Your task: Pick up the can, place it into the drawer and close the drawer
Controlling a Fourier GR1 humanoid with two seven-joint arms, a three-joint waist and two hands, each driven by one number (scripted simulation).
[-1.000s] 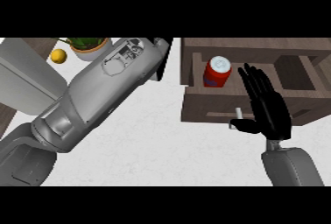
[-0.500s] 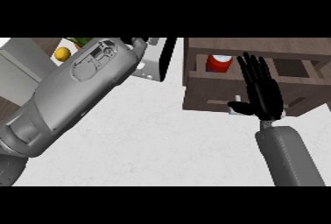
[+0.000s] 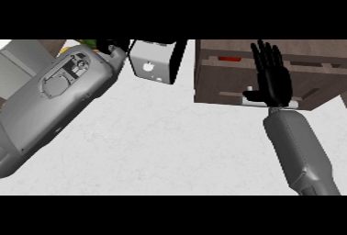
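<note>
Only a thin red strip of the can (image 3: 230, 58) shows inside the brown wooden drawer (image 3: 318, 87) at the upper right, which is pushed in almost all the way. My right hand (image 3: 272, 78) is open, its straight fingers pointing away from me and lying flat over the drawer's front, just above the silver handle (image 3: 252, 103). My left forearm fills the left side. The left hand (image 3: 112, 46) shows only as a few dark parts at the top edge, so its pose is unclear.
A white and grey appliance (image 3: 156, 64) stands on the white counter (image 3: 169, 147) between my left arm and the drawer. A grey unit (image 3: 20, 69) sits at the far left. A bit of green and yellow (image 3: 80, 42) peeks out at the top.
The drawer has slid inward under my right hand, and the can went from plainly visible to a thin red strip. My left forearm has pulled back to the left.
</note>
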